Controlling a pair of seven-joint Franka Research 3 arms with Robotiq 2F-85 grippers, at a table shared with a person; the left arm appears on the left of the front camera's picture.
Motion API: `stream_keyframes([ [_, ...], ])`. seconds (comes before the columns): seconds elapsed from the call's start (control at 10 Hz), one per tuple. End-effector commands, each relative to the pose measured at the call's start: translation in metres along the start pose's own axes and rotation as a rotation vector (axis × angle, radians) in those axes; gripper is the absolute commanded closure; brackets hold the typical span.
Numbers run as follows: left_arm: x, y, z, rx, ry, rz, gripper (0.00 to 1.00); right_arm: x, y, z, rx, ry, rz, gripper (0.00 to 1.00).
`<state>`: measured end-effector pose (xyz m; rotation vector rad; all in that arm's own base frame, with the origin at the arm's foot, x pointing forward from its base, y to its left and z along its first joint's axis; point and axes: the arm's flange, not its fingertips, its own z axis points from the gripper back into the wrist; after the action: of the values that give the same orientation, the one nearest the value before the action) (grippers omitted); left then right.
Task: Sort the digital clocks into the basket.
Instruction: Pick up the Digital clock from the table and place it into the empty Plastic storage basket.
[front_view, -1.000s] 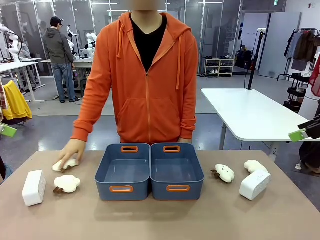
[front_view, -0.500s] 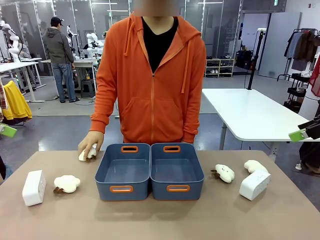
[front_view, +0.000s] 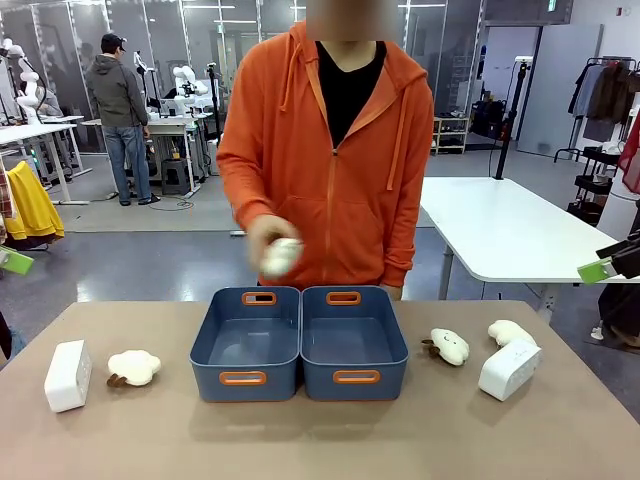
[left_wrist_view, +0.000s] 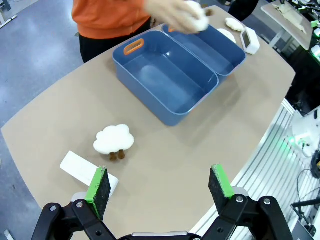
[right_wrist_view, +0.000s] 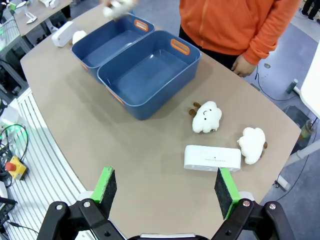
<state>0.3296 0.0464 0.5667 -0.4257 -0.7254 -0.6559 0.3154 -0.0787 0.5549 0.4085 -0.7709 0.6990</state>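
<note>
The baskets sat empty, one clock left of them, the other clock right. The left gripper and right gripper hung spread; neither was moving.

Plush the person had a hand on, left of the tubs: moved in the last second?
Yes. The plush toy in the person's hand left the table and went right and up; it's now above the left basket's far rim.

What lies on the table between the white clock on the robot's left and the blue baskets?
A white plush toy lies between the left digital clock and the nearer basket, beside the clock.
</note>
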Motion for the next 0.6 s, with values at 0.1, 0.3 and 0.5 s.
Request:
stream_keyframes([
  [0.1,0.0012,0.0018,0.0012,-0.012,0.008,-0.019,0.0,-0.0009,-0.0012,-0.0001,0.011,-0.007,0.017,0.0],
  [0.3,0.0012,0.0018,0.0012,-0.012,0.008,-0.019,0.0,0.0,0.0,0.0,0.0,0.0,0.0,0.0],
  [0.5,0.0012,0.0018,0.0012,-0.012,0.008,-0.019,0.0,0.0073,0.0003,-0.0056,0.015,0.105,0.344,0.0],
])
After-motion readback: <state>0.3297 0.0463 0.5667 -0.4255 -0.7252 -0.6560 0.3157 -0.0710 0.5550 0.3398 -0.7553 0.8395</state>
